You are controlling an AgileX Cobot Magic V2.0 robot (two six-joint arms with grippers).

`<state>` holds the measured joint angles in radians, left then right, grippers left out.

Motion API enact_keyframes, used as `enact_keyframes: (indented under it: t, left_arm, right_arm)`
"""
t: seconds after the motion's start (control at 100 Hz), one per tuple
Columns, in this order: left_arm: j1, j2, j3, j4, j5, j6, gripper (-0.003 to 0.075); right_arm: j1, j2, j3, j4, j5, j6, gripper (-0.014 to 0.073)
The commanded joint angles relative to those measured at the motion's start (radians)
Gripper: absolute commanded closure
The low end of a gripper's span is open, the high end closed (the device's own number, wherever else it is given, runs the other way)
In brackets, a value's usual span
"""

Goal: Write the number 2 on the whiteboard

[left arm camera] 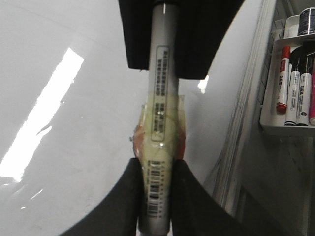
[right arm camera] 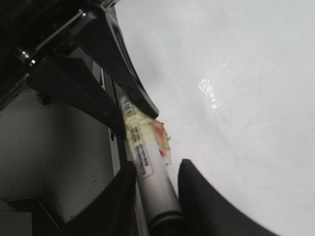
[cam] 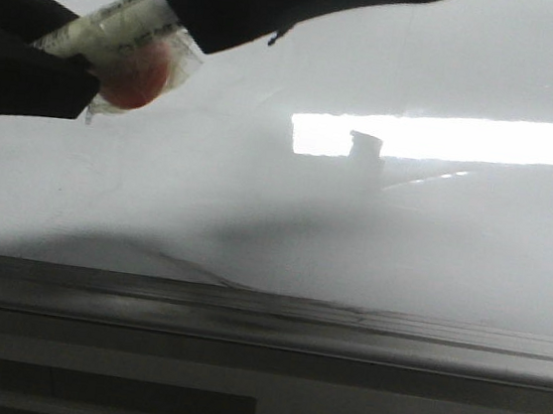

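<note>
The whiteboard [cam: 404, 232] fills the front view, with a bright rectangular reflection [cam: 434, 137] and a grey rail [cam: 265, 311] along its lower edge. No clear number 2 shows on it. A thin dark line [cam: 200, 268] runs just above the rail. My left gripper [cam: 55, 44] [left arm camera: 156, 167] is shut on a grey marker [cam: 117, 24] [left arm camera: 162, 98] wrapped in yellowish tape with a red lump [cam: 132, 76]. My right gripper [cam: 183, 17] [right arm camera: 156, 167] is round the marker's [right arm camera: 147, 162] other end. Board shows between the marker and one fingertip [right arm camera: 189, 172].
In the left wrist view a white tray [left arm camera: 288, 129] beside the board's edge holds several upright markers [left arm camera: 281, 78], red and black. The board [left arm camera: 74, 147] lies behind the held marker. A grey surface [right arm camera: 54, 147] lies beside the board in the right wrist view.
</note>
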<state>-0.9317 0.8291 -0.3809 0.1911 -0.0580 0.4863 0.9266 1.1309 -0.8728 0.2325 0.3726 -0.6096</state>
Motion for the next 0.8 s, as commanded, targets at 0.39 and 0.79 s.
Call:
enact_keyframes:
  t: [0.39,0.79]
  left_arm:
    - [-0.007,-0.002,-0.029,-0.004,-0.085,-0.007,0.0501]
    - [0.139,-0.318,-0.029,-0.244,-0.037,-0.007,0.0401]
  right_arm:
    - [-0.006,-0.021,-0.032,-0.001,-0.111,0.002,0.0671]
    - [-0.04,-0.097,-0.032,0.004,0.011,0.01,0.0671]
